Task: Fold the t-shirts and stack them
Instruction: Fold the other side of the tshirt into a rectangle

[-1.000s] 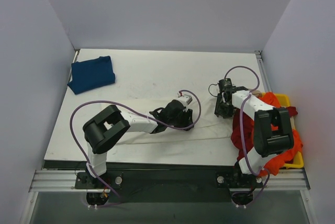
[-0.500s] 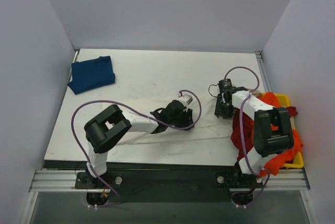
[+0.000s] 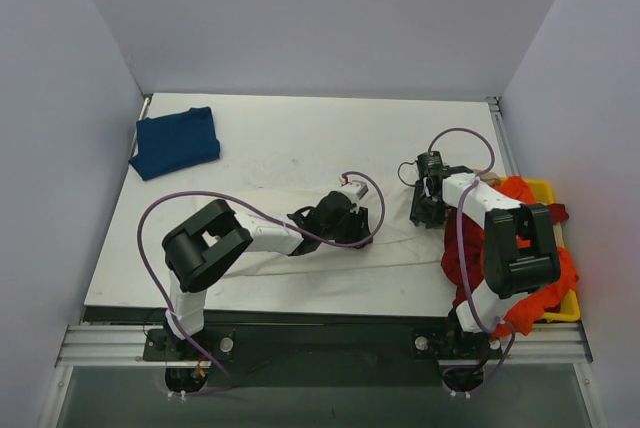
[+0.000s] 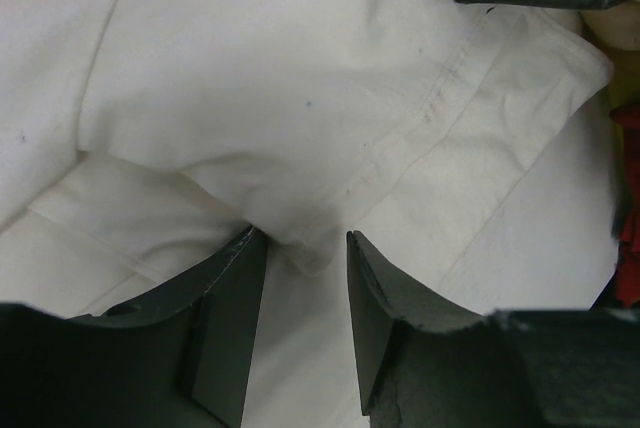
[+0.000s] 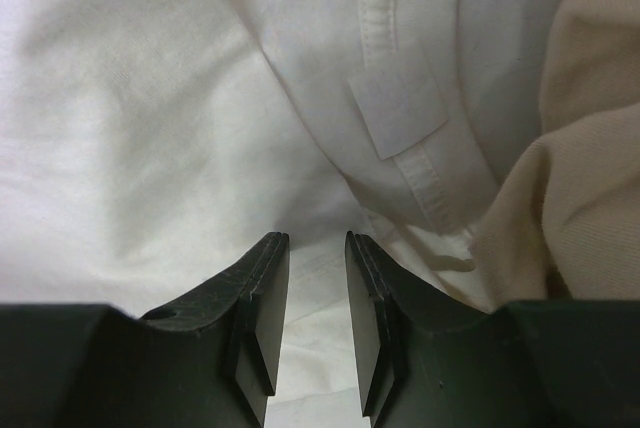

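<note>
**Cream shirt (image 4: 280, 98) lies crosswise under both arms**

Its long axis runs left to right across the near table (image 3: 300, 133). The left gripper (image 4: 305, 248) sits mid-shirt, straddling a raised fold; I cannot tell if it is pinched. The right gripper (image 5: 308, 248) is at the right end, just short of the label (image 5: 398, 113), fingers narrowly apart, holding nothing visible.

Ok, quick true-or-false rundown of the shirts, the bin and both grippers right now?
1. The dark blue t-shirt lies folded at the far left corner of the table. True.
2. The yellow bin is empty. False: an orange t-shirt and a dark red t-shirt are heaped in it.
3. The left gripper and right gripper are both down over the cream t-shirt. True.
4. The cream t-shirt is stacked on the blue one. False: it lies apart, spread mid-table.
</note>
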